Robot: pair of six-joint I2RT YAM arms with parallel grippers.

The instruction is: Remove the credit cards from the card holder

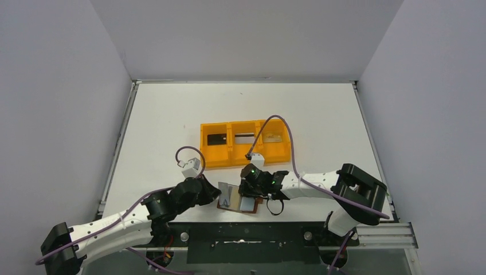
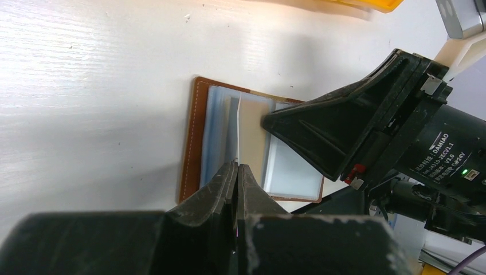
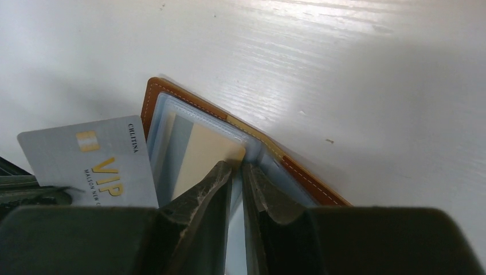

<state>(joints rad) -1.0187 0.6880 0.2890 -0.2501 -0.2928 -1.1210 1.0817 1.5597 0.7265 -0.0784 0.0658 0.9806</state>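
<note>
The card holder lies open on the white table near the front edge, its brown rim framing pale blue-grey pockets. My left gripper is shut on a silvery grey credit card, held up at the holder's left side; in the left wrist view the card shows edge-on. A tan-gold credit card sits in a pocket. My right gripper is down on the holder beside that card's corner. Its jaws are almost together, with a pale pocket leaf between them.
The orange three-compartment tray stands just behind the holder, with a flat item in each compartment. Both wrists crowd the holder from left and right. A black cable loop lies by the right wrist, and the black rail runs along the table's front.
</note>
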